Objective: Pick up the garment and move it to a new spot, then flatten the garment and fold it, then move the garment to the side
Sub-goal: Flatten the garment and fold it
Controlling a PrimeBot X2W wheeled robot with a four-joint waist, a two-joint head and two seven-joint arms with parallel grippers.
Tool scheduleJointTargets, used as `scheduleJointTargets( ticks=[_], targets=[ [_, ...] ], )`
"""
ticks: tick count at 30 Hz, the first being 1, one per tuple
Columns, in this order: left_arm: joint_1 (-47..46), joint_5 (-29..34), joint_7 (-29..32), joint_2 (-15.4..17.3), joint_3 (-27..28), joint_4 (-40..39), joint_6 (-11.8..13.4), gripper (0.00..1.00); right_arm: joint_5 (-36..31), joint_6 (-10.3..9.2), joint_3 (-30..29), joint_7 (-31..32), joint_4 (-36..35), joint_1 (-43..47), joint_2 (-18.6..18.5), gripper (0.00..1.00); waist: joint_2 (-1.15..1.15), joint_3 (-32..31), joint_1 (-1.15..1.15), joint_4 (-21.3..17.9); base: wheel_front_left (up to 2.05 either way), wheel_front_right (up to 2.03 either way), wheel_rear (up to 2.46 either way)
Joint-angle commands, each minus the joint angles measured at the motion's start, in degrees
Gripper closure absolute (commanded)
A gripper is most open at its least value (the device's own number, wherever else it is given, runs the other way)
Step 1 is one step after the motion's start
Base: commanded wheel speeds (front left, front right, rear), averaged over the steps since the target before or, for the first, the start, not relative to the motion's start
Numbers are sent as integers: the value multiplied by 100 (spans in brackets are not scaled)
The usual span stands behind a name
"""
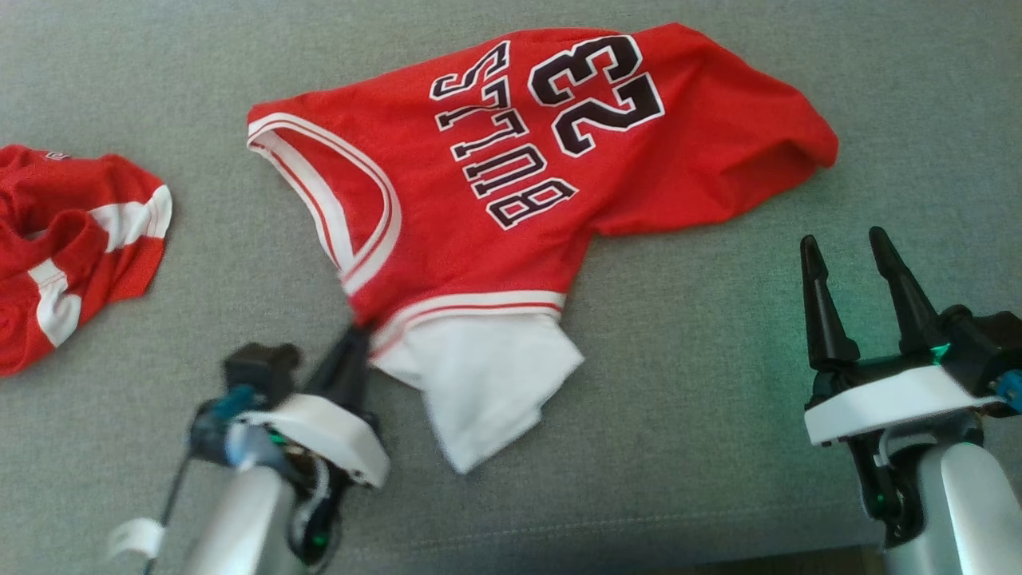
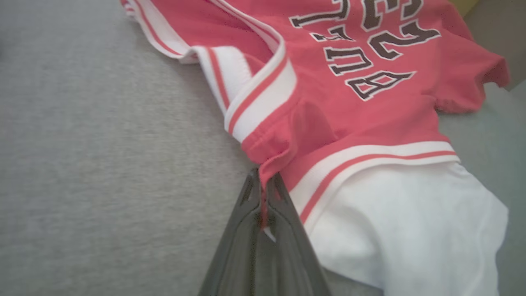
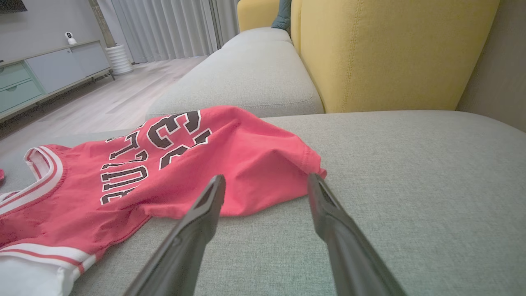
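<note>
so the left end effector (image 1: 357, 334) is clamped on the red Bulls jersey (image 1: 479, 184) by the sofa (image 1: 703, 375) front edge, right end effector (image 1: 845, 243) just spread apart

Bare sofa cushion (image 1: 718, 359) open right of the right tool (image 1: 842, 237), red jersey (image 1: 495, 160) lying across ahead of both tools, another red garment (image 1: 72, 239) well left of the left tool (image 2: 263, 176), yellow backrest (image 3: 390, 53) far ahead

The left end effector (image 1: 357, 339) and right end effector (image 1: 845, 239) each have two long, dark, tapered fingers (image 1: 822, 311), a white curved collar (image 1: 894, 399) and a pale silver forearm (image 1: 966, 495). A thin cable (image 1: 172, 495) hangs by the left.
</note>
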Motion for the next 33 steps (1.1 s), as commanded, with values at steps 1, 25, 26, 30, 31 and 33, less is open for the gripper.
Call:
scheduleJointTargets(
  ticks=[1, 25, 26, 30, 31, 33],
  targets=[
    [-144, -74, -114, 215, 363, -169, 98, 100, -7, -4, 81, 18, -210, 16, 31, 0, 0, 0, 0, 1, 0, 0, 0],
    [-700, -169, 92, 1107, 973, -253, 430, 0, 20, -4, 33, 136, -220, 94, 83, 0, 0, -82, 0, -134, 0, 0, 0],
    [-630, -192, -11, 1050, 991, -281, 471, 0, -6, -4, 36, 142, -239, 109, 80, 0, 0, -98, 0, -132, 0, 0, 0],
    [-276, -269, -425, 772, 1079, -576, 674, 0, -58, -4, 29, 189, -296, 181, 77, 0, 0, -164, 0, -93, 0, 0, 0],
    [-172, -259, -494, 701, 1086, -713, 726, 0, -65, -4, 23, 203, -309, 200, 78, 0, 0, -184, 0, -76, 0, 0, 0],
    [42, -204, -579, 596, 1090, -997, 823, 0, -67, -4, 37, 231, -327, 224, 73, 0, 0, -218, 0, -56, 0, 0, 0]
  ],
)
